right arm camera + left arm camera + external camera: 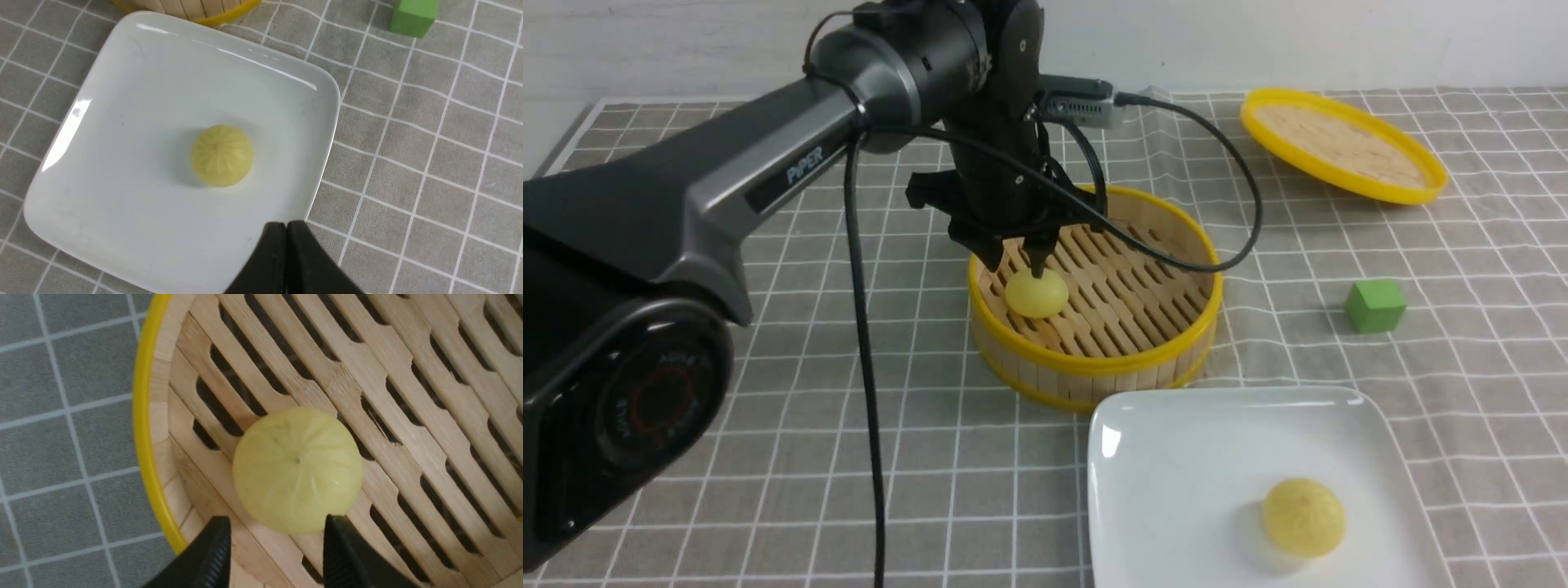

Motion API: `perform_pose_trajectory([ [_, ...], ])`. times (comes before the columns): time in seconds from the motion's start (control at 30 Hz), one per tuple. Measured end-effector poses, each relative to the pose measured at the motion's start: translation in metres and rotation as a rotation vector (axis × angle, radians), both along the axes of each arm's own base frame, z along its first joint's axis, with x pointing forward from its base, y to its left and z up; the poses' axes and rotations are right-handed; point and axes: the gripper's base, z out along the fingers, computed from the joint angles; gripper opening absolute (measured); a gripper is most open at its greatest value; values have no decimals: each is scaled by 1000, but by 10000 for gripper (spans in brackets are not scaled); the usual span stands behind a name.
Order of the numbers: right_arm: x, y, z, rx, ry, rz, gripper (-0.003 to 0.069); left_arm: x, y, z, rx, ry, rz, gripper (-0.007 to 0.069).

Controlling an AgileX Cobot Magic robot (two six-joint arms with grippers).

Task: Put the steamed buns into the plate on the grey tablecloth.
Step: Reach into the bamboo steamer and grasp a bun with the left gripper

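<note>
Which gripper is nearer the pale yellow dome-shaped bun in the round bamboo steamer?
Left. The left gripper hovers just above that bun; the right gripper is over by the white square plate.

Grey gridded tablecloth [809,482] w/ white sq. plate [1209,457], steamer basket [1094,380], grn cube [1375,306] — plus yellow-rimmed lid [1347,147], tilted.

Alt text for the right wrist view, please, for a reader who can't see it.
A pale yellow bun sits on a white square plate on grey gridded cloth; the right claw, shut, shows near the plate's edge.
</note>
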Motion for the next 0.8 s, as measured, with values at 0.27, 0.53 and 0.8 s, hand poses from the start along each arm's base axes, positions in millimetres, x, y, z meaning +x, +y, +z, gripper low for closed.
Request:
perform_pose_trajectory([
  [0.27,1,1,1,9,-14,0,16,7,-5,-18,-12,3,1,335],
  [0.53,0,2,1,24,-8,2,24,13,-10,-41,-9,21,0,306],
  [0.8,0,2,1,28,-6,3,31,9,-10,-16,-26,-8,-14,24],
])
